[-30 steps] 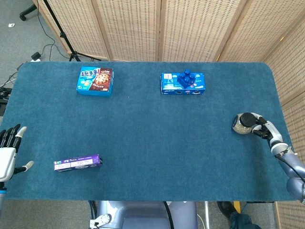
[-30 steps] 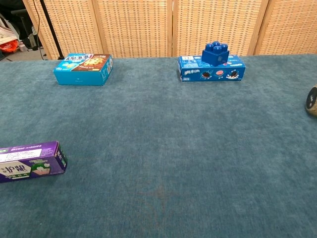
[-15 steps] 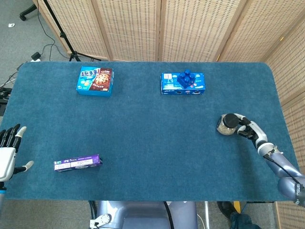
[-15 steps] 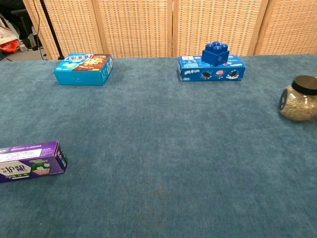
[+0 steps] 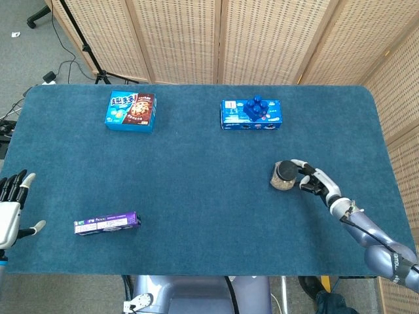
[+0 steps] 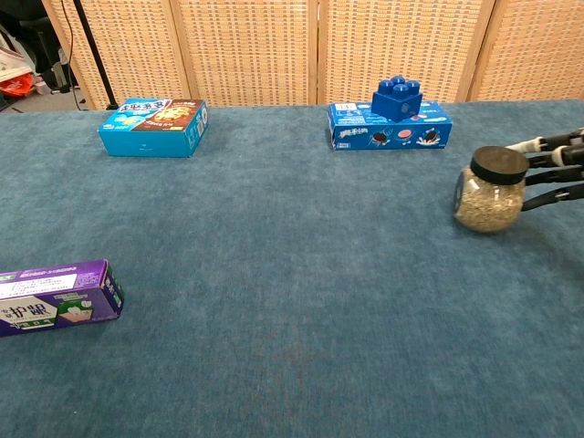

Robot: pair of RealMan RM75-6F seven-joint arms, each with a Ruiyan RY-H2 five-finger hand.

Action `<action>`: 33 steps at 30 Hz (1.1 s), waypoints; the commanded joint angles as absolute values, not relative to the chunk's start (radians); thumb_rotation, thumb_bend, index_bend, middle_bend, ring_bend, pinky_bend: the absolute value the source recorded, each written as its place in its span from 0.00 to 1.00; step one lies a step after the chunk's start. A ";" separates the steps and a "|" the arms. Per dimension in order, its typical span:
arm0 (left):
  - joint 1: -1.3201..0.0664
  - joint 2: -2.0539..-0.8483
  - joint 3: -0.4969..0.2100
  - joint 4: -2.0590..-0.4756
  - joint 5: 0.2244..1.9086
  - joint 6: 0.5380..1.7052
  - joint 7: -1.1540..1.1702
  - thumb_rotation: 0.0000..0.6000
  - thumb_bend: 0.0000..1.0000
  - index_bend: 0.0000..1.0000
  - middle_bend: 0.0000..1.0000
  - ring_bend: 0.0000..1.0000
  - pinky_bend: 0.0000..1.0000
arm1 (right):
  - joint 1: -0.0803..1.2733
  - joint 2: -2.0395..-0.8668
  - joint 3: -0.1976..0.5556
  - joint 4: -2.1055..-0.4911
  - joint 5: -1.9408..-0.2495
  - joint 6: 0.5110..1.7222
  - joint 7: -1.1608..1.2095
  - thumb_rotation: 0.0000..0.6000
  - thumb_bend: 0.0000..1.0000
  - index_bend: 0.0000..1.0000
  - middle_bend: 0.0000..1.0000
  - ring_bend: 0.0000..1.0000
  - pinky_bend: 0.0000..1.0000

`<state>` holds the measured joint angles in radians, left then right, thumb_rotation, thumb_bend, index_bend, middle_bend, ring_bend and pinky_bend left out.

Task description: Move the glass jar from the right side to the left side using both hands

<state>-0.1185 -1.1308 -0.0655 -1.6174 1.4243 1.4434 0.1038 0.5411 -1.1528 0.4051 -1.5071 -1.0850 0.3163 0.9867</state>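
Leftward goes the glass jar [image 5: 284, 176] again, now held right of centre above the blue table [image 5: 196, 170], well in from the right edge where it was a second ago. From the head view, the right hand [image 5: 313, 181] reaches in from the right with its fingers [image 5: 302, 165] curled against the jar's right side, holding it upright. Behind it, near the far edge, lies the blue cookie box [image 5: 252, 115] with a blue brick on top. Over at the left edge, the left hand [image 5: 9, 208] hovers with fingers spread, holding nothing, near the purple box [image 5: 107, 224].

Chest view now: the jar [image 6: 488, 191], black lid on and filled with grains, is held in the air at the right, and the right hand's fingers [image 6: 547, 144] come in from the frame's edge, touching its lid and side.
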 commanded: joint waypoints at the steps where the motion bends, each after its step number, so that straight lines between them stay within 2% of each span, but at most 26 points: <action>1: -0.119 -1.130 -0.066 -1.618 1.424 1.443 0.102 1.00 0.00 0.00 0.00 0.00 0.00 | 0.575 -1.158 0.380 -1.557 -1.019 0.341 0.925 1.00 1.00 0.11 0.06 0.00 0.24; 10: -0.120 -1.128 -0.067 -1.617 1.421 1.439 0.095 1.00 0.00 0.00 0.00 0.00 0.00 | 0.638 -1.173 0.339 -1.656 -0.893 0.410 0.805 1.00 1.00 0.11 0.06 0.00 0.24; 23: -0.119 -1.118 -0.067 -1.617 1.421 1.438 0.071 1.00 0.00 0.00 0.00 0.00 0.00 | 0.786 -1.238 0.251 -1.811 -0.638 0.586 0.555 1.00 1.00 0.11 0.06 0.00 0.24; 33: -0.119 -1.113 -0.068 -1.617 1.420 1.435 0.057 1.00 0.00 0.00 0.00 0.00 0.00 | 0.874 -1.317 0.230 -1.882 -0.500 0.694 0.419 1.00 1.00 0.11 0.06 0.00 0.24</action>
<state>-0.1190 -1.1133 -0.0675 -1.6172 1.4201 1.4353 0.0573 0.8517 -1.2961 0.2363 -1.8657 -0.5298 0.6680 0.4498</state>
